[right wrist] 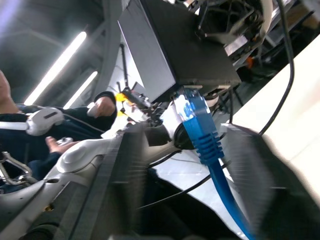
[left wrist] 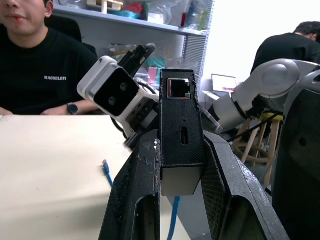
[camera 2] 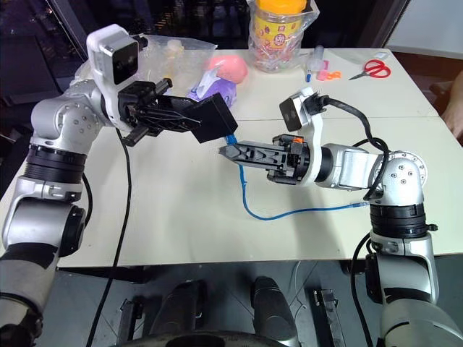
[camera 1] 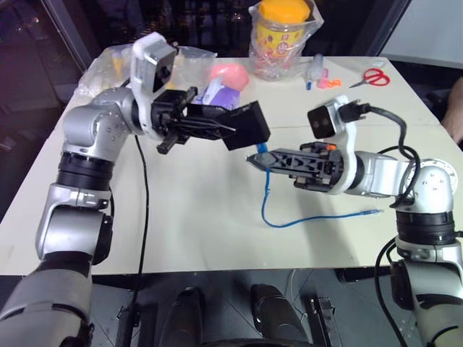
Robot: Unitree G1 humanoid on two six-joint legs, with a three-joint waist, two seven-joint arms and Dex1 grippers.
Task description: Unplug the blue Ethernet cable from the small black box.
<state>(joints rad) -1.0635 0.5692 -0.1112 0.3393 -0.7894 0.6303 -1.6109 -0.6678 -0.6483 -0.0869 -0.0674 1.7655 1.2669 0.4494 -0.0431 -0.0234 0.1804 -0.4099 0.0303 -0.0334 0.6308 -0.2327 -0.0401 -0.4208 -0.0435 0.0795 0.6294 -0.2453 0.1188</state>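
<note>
Cream desk [camera 1: 217,217] below. Left gripper [camera 1: 217,126] fingers pinch small black box [camera 1: 246,124] aloft, one port empty. Blue Ethernet cable [camera 1: 304,219] plug still in box, between spread fingers of right gripper [camera 1: 262,160]. Hold box steady; pull plug out.

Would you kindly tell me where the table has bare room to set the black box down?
The widest bare stretch of table lies along the near edge, left of the blue Ethernet cable, under the small black box in the left gripper. The far edge is crowded: yellow-lidded jar, pink object, scissors, plastic bags.
</note>
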